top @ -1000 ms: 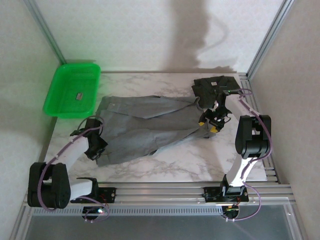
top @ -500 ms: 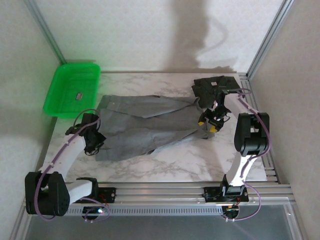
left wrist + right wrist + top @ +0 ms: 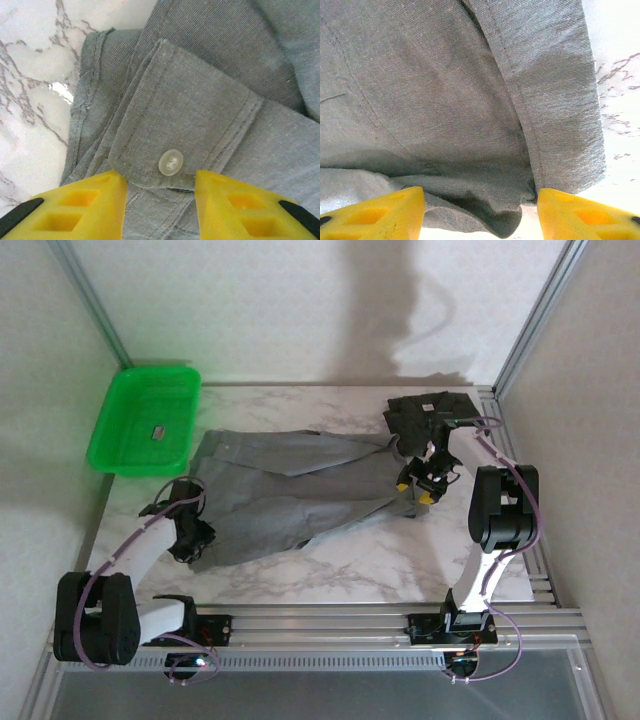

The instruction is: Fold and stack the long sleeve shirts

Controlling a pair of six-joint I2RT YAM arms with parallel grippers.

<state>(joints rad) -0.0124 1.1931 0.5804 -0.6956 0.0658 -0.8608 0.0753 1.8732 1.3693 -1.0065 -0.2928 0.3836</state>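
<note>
1. Table (image 3: pixel 400 560): the grey shirt (image 3: pixel 300 490) lies sprawled across the middle, rumpled and not yet squared, so I'd say folding it is the step in hand
2. The dark shirt (image 3: pixel 425 412) sits in a compact heap at the far right corner, just beside the grey one's right end
3. Right gripper (image 3: pixel 480 196) is at the grey shirt's right hem, fingers spread wide, pinching nothing
4. Left gripper (image 3: pixel 160 179) is spread too, straddling a cuff (image 3: pixel 185 115) and its button (image 3: pixel 170 162); I reckon the next move calls for a fresh pinch on an edge to fold it over

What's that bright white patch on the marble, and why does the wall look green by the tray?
Top external view: the green tray tints the wall beside it green. Left wrist view: the patch is glare on the glossy marble table; the grey shirt and its button are sharp.
</note>
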